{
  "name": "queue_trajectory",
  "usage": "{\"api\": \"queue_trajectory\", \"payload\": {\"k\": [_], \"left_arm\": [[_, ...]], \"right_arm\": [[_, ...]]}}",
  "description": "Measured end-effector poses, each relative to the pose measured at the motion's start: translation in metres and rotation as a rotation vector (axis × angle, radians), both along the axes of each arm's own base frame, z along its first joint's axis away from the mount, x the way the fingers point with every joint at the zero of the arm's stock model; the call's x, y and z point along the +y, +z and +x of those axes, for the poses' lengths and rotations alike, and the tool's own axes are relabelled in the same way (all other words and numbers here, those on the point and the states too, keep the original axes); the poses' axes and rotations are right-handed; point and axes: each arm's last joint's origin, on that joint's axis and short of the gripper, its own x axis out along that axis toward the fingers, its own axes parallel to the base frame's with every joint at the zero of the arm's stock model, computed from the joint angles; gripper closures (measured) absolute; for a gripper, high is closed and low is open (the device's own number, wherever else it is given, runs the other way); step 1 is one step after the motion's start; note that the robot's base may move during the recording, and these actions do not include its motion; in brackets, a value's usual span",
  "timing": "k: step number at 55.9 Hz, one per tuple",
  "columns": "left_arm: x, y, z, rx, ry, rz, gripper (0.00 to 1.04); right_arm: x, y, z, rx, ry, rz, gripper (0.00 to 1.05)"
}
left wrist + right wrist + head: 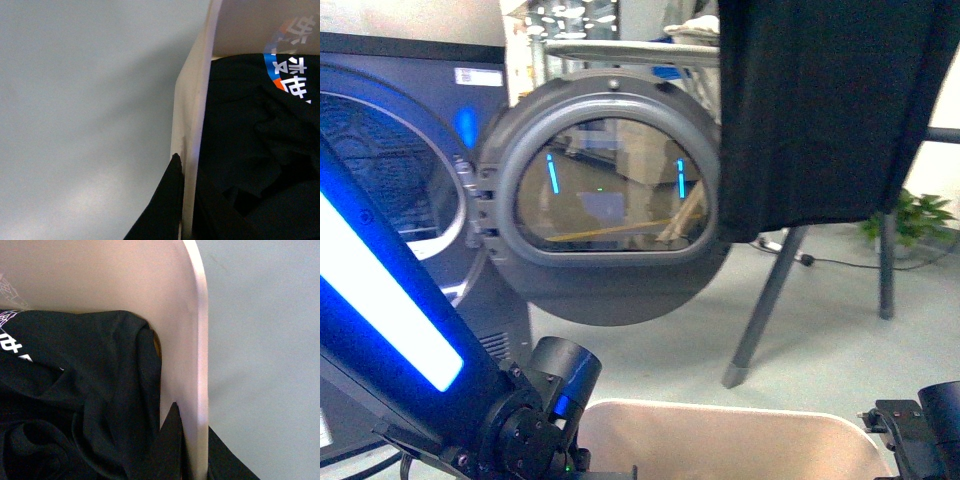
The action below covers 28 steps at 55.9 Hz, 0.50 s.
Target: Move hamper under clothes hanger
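The beige hamper (720,438) shows at the bottom of the front view, only its far rim and inner wall. My left gripper (186,200) is shut on the hamper's side wall (192,125), one finger outside and one inside. My right gripper (192,445) is shut on the opposite wall (187,340). Black clothes with printed letters lie inside the hamper (250,150) (75,390). The clothes hanger's grey angled leg (765,300) stands ahead to the right, with a black T-shirt (820,110) hanging from it above the hamper's far right side.
A dark dryer (400,200) stands at the left with its round door (605,205) swung open toward the middle, just beyond the hamper. A second hanger leg (887,265) and a potted plant (920,220) are at the far right. A cable (840,262) lies on the grey floor.
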Motion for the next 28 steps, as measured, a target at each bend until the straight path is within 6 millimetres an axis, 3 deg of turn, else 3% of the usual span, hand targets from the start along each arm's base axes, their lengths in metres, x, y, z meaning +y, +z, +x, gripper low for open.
{"api": "queue_trajectory", "payload": {"k": [28], "left_arm": [[0.0034, -0.0002, 0.0009, 0.000, 0.009, 0.002, 1.01]], "right_arm": [[0.0028, -0.0001, 0.0002, 0.000, 0.009, 0.003, 1.02]]}}
